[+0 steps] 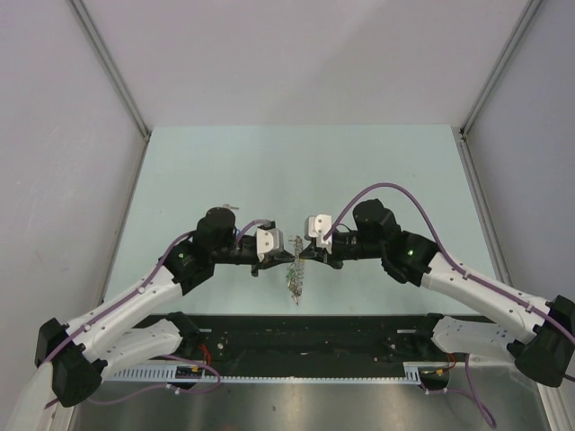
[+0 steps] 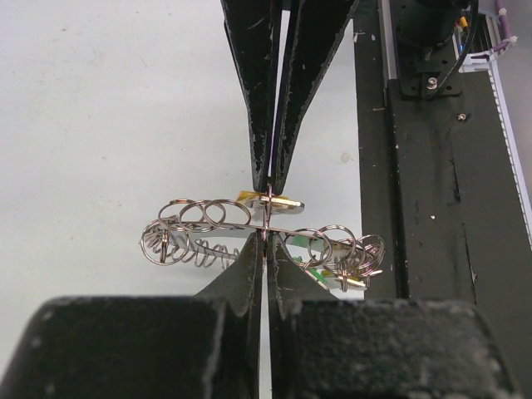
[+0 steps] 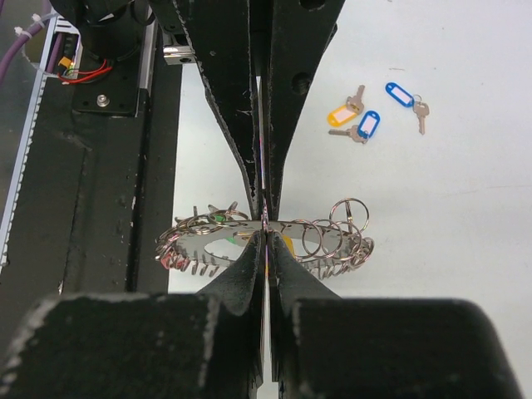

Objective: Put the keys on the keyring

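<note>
The keyring (image 1: 294, 275) is a metal ring hung with many small split rings and red, yellow and green tags. It hangs edge-on above the table between my two grippers. My left gripper (image 1: 284, 258) is shut on it from the left, and my right gripper (image 1: 304, 256) is shut on it from the right. In the left wrist view my left gripper (image 2: 266, 246) pinches the keyring (image 2: 199, 218) opposite the right gripper (image 2: 268, 188). In the right wrist view my right gripper (image 3: 264, 236) pinches the keyring (image 3: 326, 241). Three loose keys (image 3: 366, 115), two blue-tagged and one yellow-tagged, lie on the table.
A black mounting rail (image 1: 296, 334) with wiring runs along the near table edge, close below the grippers; it also shows in the left wrist view (image 2: 440, 216) and the right wrist view (image 3: 108, 183). Grey walls enclose the pale green table (image 1: 296, 171).
</note>
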`<act>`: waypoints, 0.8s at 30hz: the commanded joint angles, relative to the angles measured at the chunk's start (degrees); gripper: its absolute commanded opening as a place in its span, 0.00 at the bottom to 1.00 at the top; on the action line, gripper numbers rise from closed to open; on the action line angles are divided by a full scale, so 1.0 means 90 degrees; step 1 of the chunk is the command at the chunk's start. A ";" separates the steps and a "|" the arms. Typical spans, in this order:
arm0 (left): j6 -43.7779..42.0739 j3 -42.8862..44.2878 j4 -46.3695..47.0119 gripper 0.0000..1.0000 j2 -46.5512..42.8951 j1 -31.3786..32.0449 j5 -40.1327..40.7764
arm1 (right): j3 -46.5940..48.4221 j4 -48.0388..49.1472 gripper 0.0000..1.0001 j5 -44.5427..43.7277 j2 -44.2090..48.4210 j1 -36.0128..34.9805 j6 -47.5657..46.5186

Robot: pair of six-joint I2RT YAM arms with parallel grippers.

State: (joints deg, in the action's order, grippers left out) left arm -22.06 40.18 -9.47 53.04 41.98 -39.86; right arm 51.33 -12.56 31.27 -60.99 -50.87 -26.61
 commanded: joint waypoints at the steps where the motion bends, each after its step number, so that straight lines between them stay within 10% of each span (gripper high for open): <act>1: -0.0107 0.0281 0.0115 0.00 -0.0033 -0.0016 -0.0210 | 0.0273 0.0194 0.00 -0.0115 -0.0078 -0.0129 -0.0090; 24: 0.2090 0.0291 0.0935 0.00 0.0006 -0.0064 0.0317 | 0.0293 -0.0685 0.00 -0.1286 0.0156 -0.0539 -0.0559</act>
State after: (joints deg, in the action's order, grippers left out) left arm -8.43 40.29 -8.38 54.24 41.80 -37.28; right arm 52.10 -16.34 21.93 -60.73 -55.09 -30.68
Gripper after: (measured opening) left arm 0.009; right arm 0.009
